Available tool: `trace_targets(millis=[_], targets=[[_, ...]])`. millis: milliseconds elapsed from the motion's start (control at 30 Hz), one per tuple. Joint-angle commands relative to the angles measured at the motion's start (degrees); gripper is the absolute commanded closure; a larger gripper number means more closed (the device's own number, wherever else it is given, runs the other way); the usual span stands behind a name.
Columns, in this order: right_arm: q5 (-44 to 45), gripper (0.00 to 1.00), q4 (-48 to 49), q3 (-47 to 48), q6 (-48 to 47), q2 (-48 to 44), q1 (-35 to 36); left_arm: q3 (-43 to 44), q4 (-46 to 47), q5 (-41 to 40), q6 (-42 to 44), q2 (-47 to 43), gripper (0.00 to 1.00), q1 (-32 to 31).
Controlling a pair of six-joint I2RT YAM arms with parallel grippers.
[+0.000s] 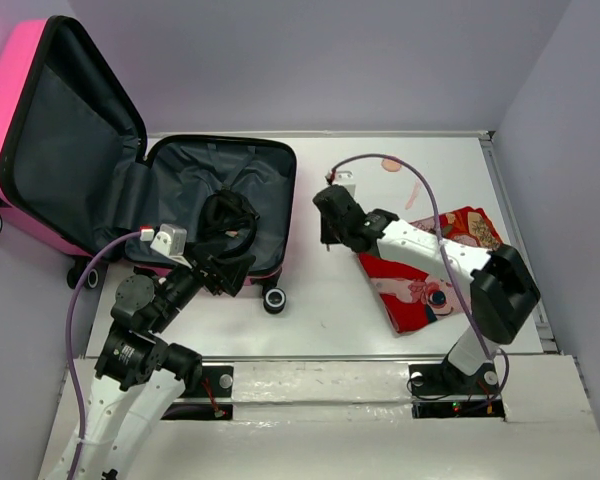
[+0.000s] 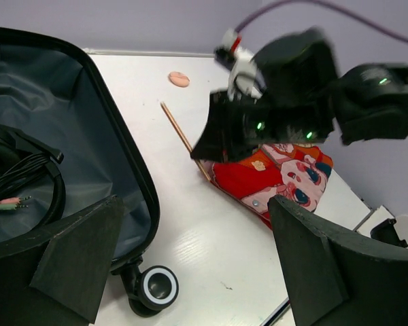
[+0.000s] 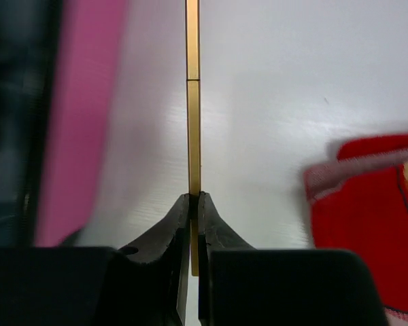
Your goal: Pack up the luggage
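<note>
The right jaws pinch a stick (image 3: pixel 193 102) near its end, the open luggage (image 1: pixel 195 175) just left of them, a red cloth (image 1: pixel 420 285) to their right; the left jaws hang spread above its rim; next, I judge, the stick must drop onto the tabletop.

Robot lab test cell: a boxed-in bench with machines bolted to it.

From overhead, here's a plain white tabletop (image 1: pixel 320 320), fenced by bare pale-lilac wall panels (image 1: pixel 330 60) across the top and down the right edge. There's a black-and-white robot arm (image 1: pixel 130 370) fixed at lower left and its twin (image 1: pixel 480 300) at lower right. A purple cable (image 1: pixel 69 320) loops loose beside the left one. Homely things, among them a hot-pink hard-shell suitcase (image 1: pixel 100 150) open at upper left and a red patterned cloth (image 1: pixel 405 295) at right, lie on that bench.
</note>
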Motion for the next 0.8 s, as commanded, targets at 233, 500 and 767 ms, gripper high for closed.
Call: trace_targets(millis=[233,500,767], targets=[[-18.54,0.21,8.06,40.66,-9.52,15.66,5.39,1.2,0.87,-1.16,-0.25,0.81,0.01,0.54],[-23.02,0.24,11.75,27.16,-6.98,8.11,-13.54,1.29,0.78,-0.9,-0.16,1.51,0.01,0.54],[-15.91,0.24,3.94,32.13,-10.85,19.68,-31.16,1.82,0.08,-2.47,0.19,2.48,0.01,0.37]])
